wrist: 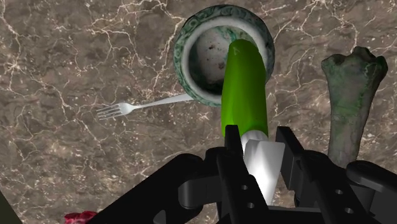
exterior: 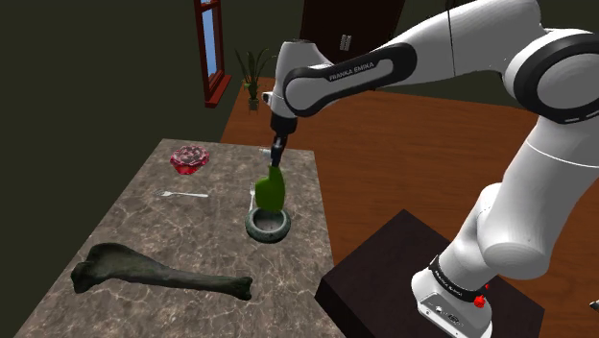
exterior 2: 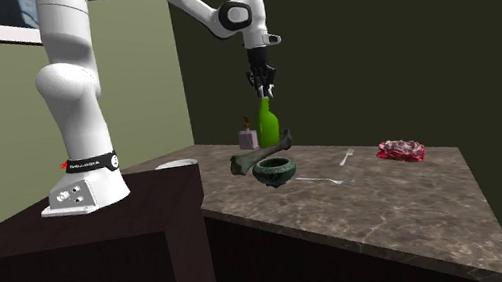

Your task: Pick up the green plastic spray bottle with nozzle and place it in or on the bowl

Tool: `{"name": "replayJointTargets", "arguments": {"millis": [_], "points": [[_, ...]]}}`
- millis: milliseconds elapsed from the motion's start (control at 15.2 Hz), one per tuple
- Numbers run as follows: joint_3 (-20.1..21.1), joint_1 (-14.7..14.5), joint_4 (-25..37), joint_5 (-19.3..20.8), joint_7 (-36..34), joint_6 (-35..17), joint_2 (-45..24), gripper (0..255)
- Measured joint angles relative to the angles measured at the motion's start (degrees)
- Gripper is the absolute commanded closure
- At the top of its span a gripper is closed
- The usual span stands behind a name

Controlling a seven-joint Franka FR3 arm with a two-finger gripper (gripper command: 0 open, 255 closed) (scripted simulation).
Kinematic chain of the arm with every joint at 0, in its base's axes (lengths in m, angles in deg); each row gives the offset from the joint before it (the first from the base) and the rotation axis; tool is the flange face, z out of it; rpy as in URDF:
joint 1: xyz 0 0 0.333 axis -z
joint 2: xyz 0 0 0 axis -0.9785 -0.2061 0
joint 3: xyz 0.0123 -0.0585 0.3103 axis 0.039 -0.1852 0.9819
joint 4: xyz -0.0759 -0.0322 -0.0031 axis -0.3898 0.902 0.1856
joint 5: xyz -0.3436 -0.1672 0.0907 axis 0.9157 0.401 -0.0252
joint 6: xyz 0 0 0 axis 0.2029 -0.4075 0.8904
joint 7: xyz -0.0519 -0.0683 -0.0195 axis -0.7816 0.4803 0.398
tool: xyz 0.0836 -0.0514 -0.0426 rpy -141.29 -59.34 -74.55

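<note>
Clamping green spray bottle (wrist: 243,89) by white nozzle (wrist: 262,168), gripper (wrist: 259,145) holds base over bowl (wrist: 184,46) opening.

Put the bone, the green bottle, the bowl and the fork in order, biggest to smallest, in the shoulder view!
1. bone, clearly largest, though also nearest the camera.
2. green bottle and bowl look about alike; I won't rank them.
3. fork, thin and smallest.
</note>
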Motion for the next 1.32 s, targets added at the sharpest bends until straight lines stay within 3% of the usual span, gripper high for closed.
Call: {"name": "replayJointTargets", "arguments": {"millis": [726,1188,1254,1320], "points": [[0.1,0.0,-3.9,-0.3,0.7,-8.0,-4.1,255],[0.1,-0.1,-4.2,-0.3,0.6,-8.9,-4.7,255],[0.1,-0.1,-4.2,-0.3,0.6,-8.9,-4.7,0],[0.1,-0.1,-4.2,-0.3,0.6,-8.9,-4.7,0]]}}
